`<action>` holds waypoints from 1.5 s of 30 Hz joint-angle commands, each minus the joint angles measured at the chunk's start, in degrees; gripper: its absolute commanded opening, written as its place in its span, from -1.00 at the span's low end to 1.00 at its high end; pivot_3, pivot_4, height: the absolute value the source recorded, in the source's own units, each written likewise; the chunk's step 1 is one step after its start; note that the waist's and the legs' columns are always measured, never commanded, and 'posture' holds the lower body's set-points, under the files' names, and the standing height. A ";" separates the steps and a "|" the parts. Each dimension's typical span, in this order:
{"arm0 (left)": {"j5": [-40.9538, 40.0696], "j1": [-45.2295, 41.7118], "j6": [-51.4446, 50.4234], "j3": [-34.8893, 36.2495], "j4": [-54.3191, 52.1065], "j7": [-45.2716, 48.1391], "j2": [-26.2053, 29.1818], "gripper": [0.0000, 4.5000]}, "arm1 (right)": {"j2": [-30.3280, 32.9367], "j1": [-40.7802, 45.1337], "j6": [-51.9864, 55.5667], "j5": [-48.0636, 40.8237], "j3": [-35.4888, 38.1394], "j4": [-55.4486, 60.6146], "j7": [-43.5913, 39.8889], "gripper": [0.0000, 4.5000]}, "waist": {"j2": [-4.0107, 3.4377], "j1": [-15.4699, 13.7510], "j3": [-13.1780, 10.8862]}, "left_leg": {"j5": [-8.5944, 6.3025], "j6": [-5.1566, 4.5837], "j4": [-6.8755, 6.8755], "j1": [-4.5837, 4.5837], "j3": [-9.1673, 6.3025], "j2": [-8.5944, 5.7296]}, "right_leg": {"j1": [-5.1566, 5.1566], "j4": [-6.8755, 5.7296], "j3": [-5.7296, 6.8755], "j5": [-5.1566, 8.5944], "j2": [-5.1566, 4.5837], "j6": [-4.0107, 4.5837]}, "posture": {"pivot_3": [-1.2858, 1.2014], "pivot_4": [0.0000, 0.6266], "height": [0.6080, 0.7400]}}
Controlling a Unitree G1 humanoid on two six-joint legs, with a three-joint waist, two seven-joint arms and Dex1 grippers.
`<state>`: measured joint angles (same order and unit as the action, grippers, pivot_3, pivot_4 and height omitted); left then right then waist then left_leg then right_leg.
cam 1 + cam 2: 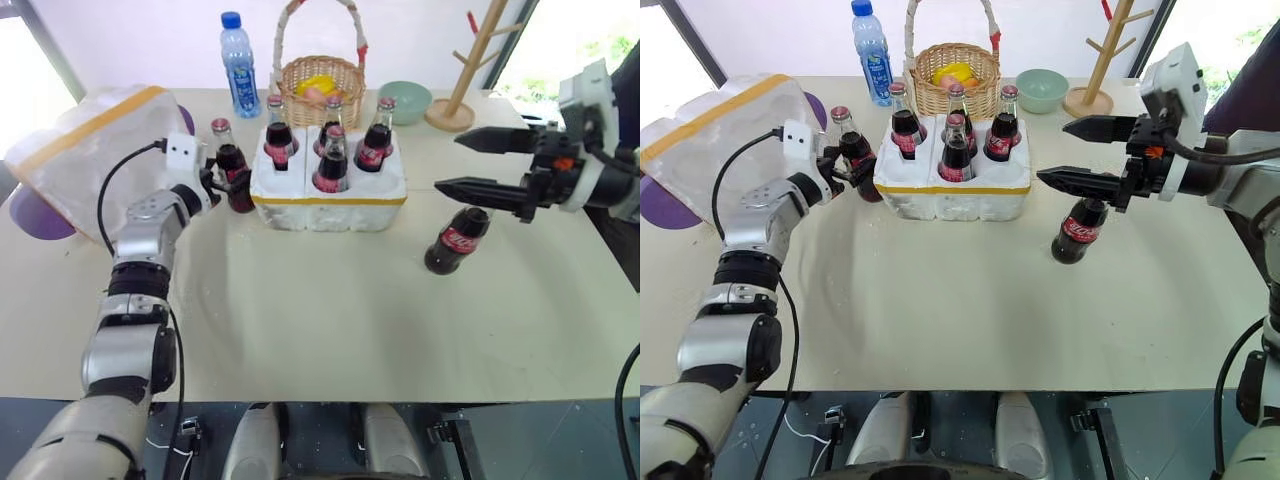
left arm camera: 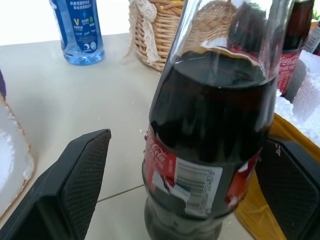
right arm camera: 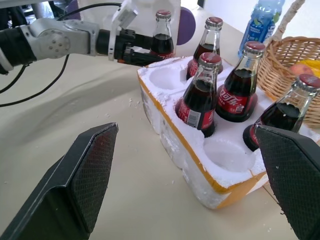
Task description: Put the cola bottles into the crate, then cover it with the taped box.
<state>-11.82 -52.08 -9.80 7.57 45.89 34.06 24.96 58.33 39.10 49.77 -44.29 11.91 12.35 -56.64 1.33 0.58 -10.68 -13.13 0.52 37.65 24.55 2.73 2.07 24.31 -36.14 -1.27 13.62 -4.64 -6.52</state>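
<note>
The white foam crate (image 1: 328, 190) with a yellow tape band stands mid-table and holds several cola bottles (image 1: 331, 160); two of its holes (image 3: 227, 152) are empty. Just left of the crate stands another cola bottle (image 2: 210, 130). My left gripper (image 1: 230, 182) is open around it, a finger (image 2: 75, 185) on each side and a gap on both. Right of the crate hangs my right gripper (image 1: 447, 162), open and empty. A cola bottle (image 1: 458, 238) stands on the table just below its lower finger. The taped box (image 1: 90, 140) lies at the far left.
Behind the crate are a wicker basket (image 1: 320, 88) holding fruit, a blue-capped water bottle (image 1: 238, 65), a green bowl (image 1: 405, 100) and a wooden peg rack (image 1: 465, 80). Purple dishes (image 1: 35, 215) show under the taped box. The table's near half (image 1: 320, 320) is bare.
</note>
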 commanded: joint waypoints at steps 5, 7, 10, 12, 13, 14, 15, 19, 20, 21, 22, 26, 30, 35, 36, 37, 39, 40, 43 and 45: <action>1.08 -2.03 3.83 0.25 3.04 2.54 1.19 0.58 | 1.32 -0.16 0.09 -1.47 1.96 2.49 -1.95 1.00 | 0.00 0.01 0.00 | -0.01 -0.01 -0.01 0.01 0.00 0.00 | 0.01 -0.01 0.00 -0.01 0.00 -0.02 | 0.03 -0.52 1.00; 0.77 -0.86 2.95 1.01 0.94 2.92 2.60 0.23 | 1.68 -0.22 0.65 -2.07 2.31 2.82 -2.49 1.00 | 0.00 0.03 0.00 | -0.01 -0.01 -0.01 0.02 0.00 0.01 | 0.02 0.00 0.00 -0.02 0.00 -0.03 | 0.03 -0.52 1.00; -1.47 1.80 -0.57 3.04 -5.75 4.85 5.68 0.23 | 1.86 -0.52 0.02 -1.80 2.59 3.54 -2.49 1.00 | 0.03 0.58 -0.02 | -0.01 -0.01 -0.04 0.02 0.01 0.03 | 0.07 -0.01 -0.01 -0.02 0.00 -0.03 | 0.03 -0.52 1.00; -5.65 3.59 -6.15 5.28 -12.59 7.28 7.66 0.23 | 1.75 -0.76 0.16 -1.95 2.69 3.78 -2.21 1.00 | 0.06 0.70 -0.04 | -0.01 -0.01 -0.20 0.02 0.05 0.07 | 0.19 -0.03 -0.01 -0.02 0.01 -0.03 | 0.03 -0.52 1.00; -7.58 4.33 -8.84 6.15 -15.55 8.30 8.36 0.23 | 1.70 -0.86 0.22 -2.00 2.71 3.86 -2.12 1.00 | 0.08 0.62 -0.05 | -0.01 -0.01 -0.25 0.02 0.04 0.08 | 0.21 -0.04 -0.01 -0.02 0.03 -0.02 | 0.03 -0.52 1.00; -11.87 5.74 -13.49 7.42 -21.33 11.17 9.59 0.23 | 1.66 -1.20 0.24 -2.07 2.82 4.10 -2.07 1.00 | 0.09 0.48 -0.06 | 0.00 -0.01 -0.30 0.04 0.04 0.11 | 0.27 -0.05 0.00 -0.02 0.06 -0.02 | 0.03 -0.52 1.00; -15.94 6.92 -17.89 8.57 -26.58 13.58 10.66 0.23 | 1.62 -1.47 0.24 -2.11 2.88 4.28 -2.02 1.00 | 0.11 0.36 -0.07 | 0.00 0.00 -0.34 0.07 0.03 0.11 | 0.30 -0.05 0.01 -0.01 0.07 -0.01 | 0.03 -0.52 1.00; -26.96 7.92 -28.30 11.27 -38.87 18.44 12.90 0.23 | 1.50 -1.90 -0.01 -2.16 2.84 4.42 -1.75 1.00 | 0.12 -0.44 -0.08 | 0.01 0.01 -0.15 0.57 -0.08 0.08 | 0.55 -0.02 0.11 -0.02 0.00 -0.02 | 0.03 -0.52 1.00; -28.00 7.12 -29.43 11.34 -40.01 17.72 12.62 0.23 | 1.43 -1.81 -0.06 -2.15 2.78 4.35 -1.64 1.00 | 0.12 -0.74 -0.08 | 0.01 0.01 0.01 0.72 -0.14 0.05 | 0.58 -0.01 0.16 -0.02 -0.03 -0.03 | 0.03 -0.52 1.00; -28.06 5.72 -29.81 10.87 -40.23 16.28 11.72 0.23 | 1.31 -1.63 -0.09 -2.12 2.70 4.19 -1.46 1.00 | 0.12 -1.01 -0.08 | -0.01 -0.01 0.19 0.77 -0.14 0.04 | 0.57 -0.02 0.16 -0.05 -0.04 -0.09 | 0.03 -0.52 1.00; -27.37 4.19 -29.34 9.85 -39.58 14.97 10.51 0.23 | 1.15 -1.47 -0.16 -2.02 2.60 4.06 -1.19 1.00 | 0.12 -1.26 -0.08 | -0.01 -0.02 0.31 0.79 -0.15 0.02 | 0.51 0.00 0.16 -0.08 -0.04 -0.13 | 0.03 -0.52 1.00; -21.33 0.05 -23.57 5.31 -32.59 13.36 6.82 0.23 | 0.74 -1.42 -0.12 -2.12 2.56 4.20 -0.30 1.00 | 0.13 -1.29 -0.08 | -0.01 -0.02 0.57 0.70 -0.18 -0.06 | 0.25 0.09 0.13 -0.08 -0.06 -0.09 | 0.03 -0.52 1.00; -16.73 -4.40 -17.83 1.96 -21.92 13.56 2.98 0.23 | 0.94 -2.38 0.25 -2.66 3.42 5.07 0.37 1.00 | 0.13 -1.21 -0.08 | -0.01 -0.03 0.54 0.70 -0.20 -0.07 | 0.29 0.06 0.14 -0.10 -0.03 -0.14 | 0.03 -0.52 1.00; -13.09 -6.55 -13.94 -1.01 -14.93 16.56 0.47 0.23 | 0.85 -3.87 0.85 -3.14 4.60 5.72 1.97 1.00 | 0.14 -1.06 -0.09 | -0.06 -0.11 0.43 0.87 -0.19 -0.06 | 0.54 0.02 0.13 -0.15 -0.01 -0.23 | 0.03 -0.52 1.00; -12.52 -6.62 -13.52 -1.41 -14.09 16.90 0.22 0.23 | 0.74 -4.27 0.99 -3.22 4.80 5.96 2.35 1.00 | 0.14 -1.08 -0.09 | -0.07 -0.13 0.42 0.88 -0.19 -0.06 | 0.55 0.03 0.13 -0.14 -0.01 -0.24 | 0.03 -0.52 1.00; -12.17 -6.71 -13.22 -1.60 -13.49 17.19 0.06 0.23 | 0.68 -4.55 1.07 -3.30 4.93 6.14 2.60 1.00 | 0.14 -1.05 -0.09 | -0.07 -0.14 0.40 0.89 -0.19 -0.06 | 0.56 0.04 0.14 -0.14 -0.01 -0.24 | 0.03 -0.52 1.00; -10.13 -6.00 -11.72 -3.06 -12.86 17.78 0.24 0.23 | 0.64 -5.43 1.09 -3.45 5.33 6.58 2.98 1.00 | 0.14 -1.08 -0.09 | -0.07 -0.14 0.41 0.88 -0.18 -0.06 | 0.56 0.04 0.13 -0.14 -0.01 -0.24 | 0.03 -0.52 1.00; -8.28 -5.39 -10.29 -4.31 -12.60 17.87 0.49 0.23 | 0.67 -5.87 1.02 -3.41 5.49 6.67 3.13 1.00 | 0.14 -1.15 -0.09 | -0.07 -0.14 0.42 0.87 -0.18 -0.06 | 0.56 0.03 0.13 -0.14 -0.01 -0.24 | 0.03 -0.52 1.00; -3.33 -3.99 -6.77 -7.52 -11.26 17.23 0.84 0.23 | 0.68 -6.57 0.67 -3.14 5.58 6.60 3.46 1.00 | 0.14 -1.23 -0.09 | -0.07 -0.14 0.45 0.85 -0.18 -0.06 | 0.51 0.02 0.13 -0.15 -0.02 -0.23 | 0.03 -0.52 1.00; -2.41 -3.48 -5.99 -8.00 -10.91 17.04 0.31 0.71 | 0.63 -6.69 0.20 -2.63 5.23 6.40 3.65 1.00 | 0.14 -1.22 -0.09 | -0.08 -0.14 0.45 0.85 -0.17 -0.07 | 0.51 0.03 0.11 -0.15 -0.03 -0.23 | 0.03 -0.52 1.00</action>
<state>-15.24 -55.28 -17.77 -0.53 35.81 51.11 24.78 58.95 32.11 50.86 -46.41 15.03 17.70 -53.18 1.47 -0.64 -10.77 -13.21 0.38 38.11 25.40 2.56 2.00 24.82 -36.11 -1.15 13.47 -4.67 -6.75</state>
